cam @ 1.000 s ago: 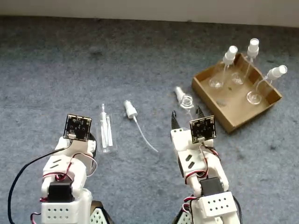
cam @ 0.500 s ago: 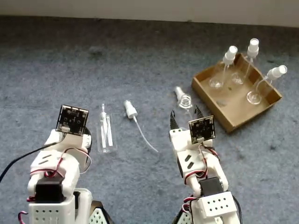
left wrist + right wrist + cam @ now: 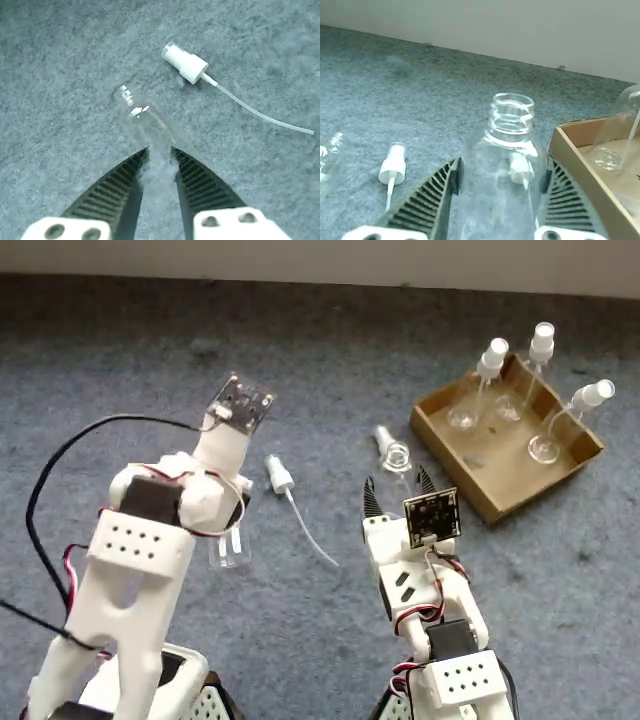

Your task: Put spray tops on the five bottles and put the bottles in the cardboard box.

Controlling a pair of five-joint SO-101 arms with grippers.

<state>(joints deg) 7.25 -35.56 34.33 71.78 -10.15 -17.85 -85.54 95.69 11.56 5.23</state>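
A clear bottle lies on the grey carpet, with my left gripper just over its base, fingers a narrow gap apart. From above, the raised left arm covers most of that bottle. A white spray top with a long tube lies beside it. My right gripper holds an upright, uncapped clear bottle, its fingers against both sides. Another spray top lies just behind this bottle. Three capped bottles stand in the cardboard box.
The box sits at the right, close to the right gripper. A pale wall edge runs along the far side of the carpet. Open carpet lies at the far left and between the arms.
The left arm has risen from its folded pose at the front left and swung forward over the lying bottle. The right arm and its bottle have stayed put.
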